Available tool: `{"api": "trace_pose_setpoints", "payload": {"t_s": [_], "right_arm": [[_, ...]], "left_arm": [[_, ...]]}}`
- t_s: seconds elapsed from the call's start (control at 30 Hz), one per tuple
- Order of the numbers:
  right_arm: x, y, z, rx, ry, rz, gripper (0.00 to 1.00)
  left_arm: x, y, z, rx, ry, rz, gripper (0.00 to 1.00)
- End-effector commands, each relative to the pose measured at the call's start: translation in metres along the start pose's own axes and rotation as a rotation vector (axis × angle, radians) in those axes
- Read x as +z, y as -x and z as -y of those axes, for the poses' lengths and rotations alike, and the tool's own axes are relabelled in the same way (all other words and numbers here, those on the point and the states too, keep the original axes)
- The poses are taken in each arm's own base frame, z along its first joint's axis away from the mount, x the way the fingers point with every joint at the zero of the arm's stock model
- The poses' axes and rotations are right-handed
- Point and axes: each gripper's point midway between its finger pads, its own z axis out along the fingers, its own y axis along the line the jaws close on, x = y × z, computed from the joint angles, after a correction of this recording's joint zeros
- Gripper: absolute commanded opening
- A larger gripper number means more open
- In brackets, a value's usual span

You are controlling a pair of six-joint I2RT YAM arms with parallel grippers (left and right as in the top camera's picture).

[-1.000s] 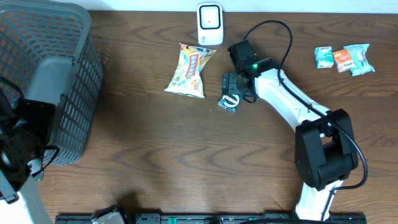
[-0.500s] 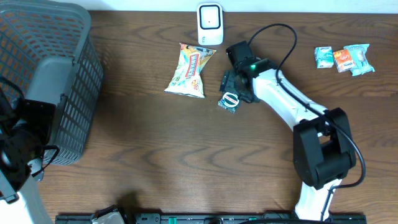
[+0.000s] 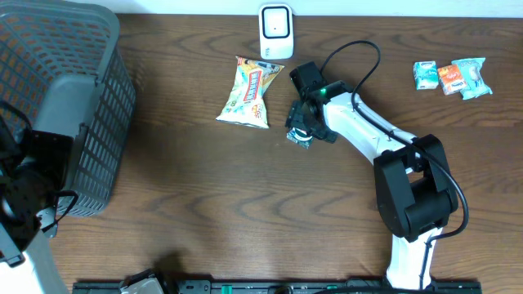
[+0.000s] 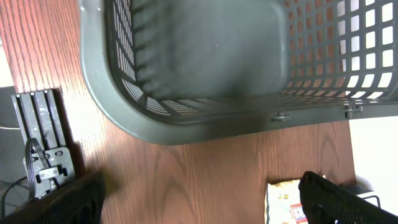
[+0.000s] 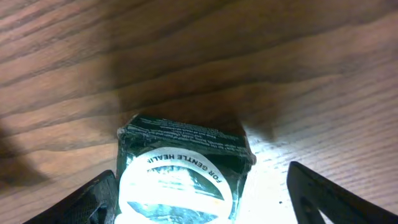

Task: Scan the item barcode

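I see the dark green packet (image 5: 183, 165) lying flat on the tabletop (image 5: 311, 74), between my right fingers (image 5: 336, 199), which stand spread and grip nothing. My left fingers (image 4: 68, 202) are released, empty, high up by the basket (image 4: 186, 124).

Even, soft overhead light; table (image 5: 298, 155) glare, blurry basket (image 4: 186, 134) interior.
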Motion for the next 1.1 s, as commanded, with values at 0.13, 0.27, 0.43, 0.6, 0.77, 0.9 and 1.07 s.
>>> {"api": "trace_pose_setpoints", "payload": {"t_s": [0.13, 0.27, 0.43, 0.6, 0.77, 0.9, 1.07], "right_arm": [[0.011, -0.011, -0.002, 0.027, -0.024, -0.015, 0.78], [0.023, -0.017, 0.001, 0.021, -0.046, -0.036, 0.78], [0.024, -0.017, 0.0, 0.012, -0.044, -0.038, 0.69], [0.022, -0.011, -0.002, -0.046, -0.031, -0.027, 0.61], [0.009, 0.005, -0.014, -0.171, 0.009, 0.013, 0.57], [-0.005, 0.019, -0.025, -0.219, 0.035, 0.063, 0.57], [-0.025, 0.05, -0.039, -0.28, 0.048, 0.187, 0.55]], "left_arm": [[-0.002, -0.003, -0.01, -0.004, 0.041, -0.012, 0.98], [-0.002, -0.003, -0.01, -0.004, 0.041, -0.012, 0.98], [-0.002, -0.003, -0.01, -0.004, 0.041, -0.012, 0.98], [-0.002, -0.003, -0.01, -0.004, 0.041, -0.012, 0.98], [-0.002, -0.003, -0.01, -0.004, 0.041, -0.012, 0.98], [-0.002, -0.003, -0.01, -0.004, 0.041, -0.012, 0.98], [-0.002, -0.003, -0.01, -0.004, 0.041, -0.012, 0.98]]}}
